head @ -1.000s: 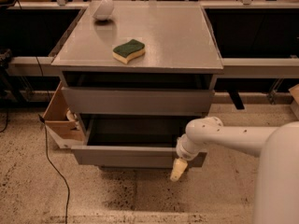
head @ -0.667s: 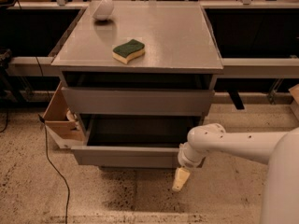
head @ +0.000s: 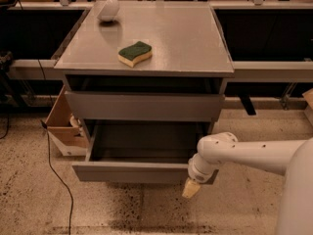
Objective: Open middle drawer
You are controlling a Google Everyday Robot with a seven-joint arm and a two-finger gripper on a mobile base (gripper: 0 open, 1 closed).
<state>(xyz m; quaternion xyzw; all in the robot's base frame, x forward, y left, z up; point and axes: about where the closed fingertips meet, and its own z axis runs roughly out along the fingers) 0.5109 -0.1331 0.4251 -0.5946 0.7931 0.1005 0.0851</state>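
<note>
The grey cabinet (head: 146,33) stands in the middle of the camera view. Its middle drawer (head: 139,172) is pulled well out, showing a grey, empty inside (head: 146,141). The taller top drawer front (head: 144,106) sits above it, out only a little. The lowest drawer is hidden beneath the open one. My gripper (head: 191,189) hangs from the white wrist (head: 210,158) at the right end of the middle drawer's front, its cream tip pointing down just below the front's lower edge.
A green-and-yellow sponge (head: 134,53) and a white bowl (head: 108,7) rest on the cabinet top. A cardboard box (head: 62,126) stands against the cabinet's left side. A black cable (head: 54,173) runs over the speckled floor. Dark benches stand behind.
My gripper has moved down and a little to the right, below the drawer front. The middle drawer front seems slightly further out than before.
</note>
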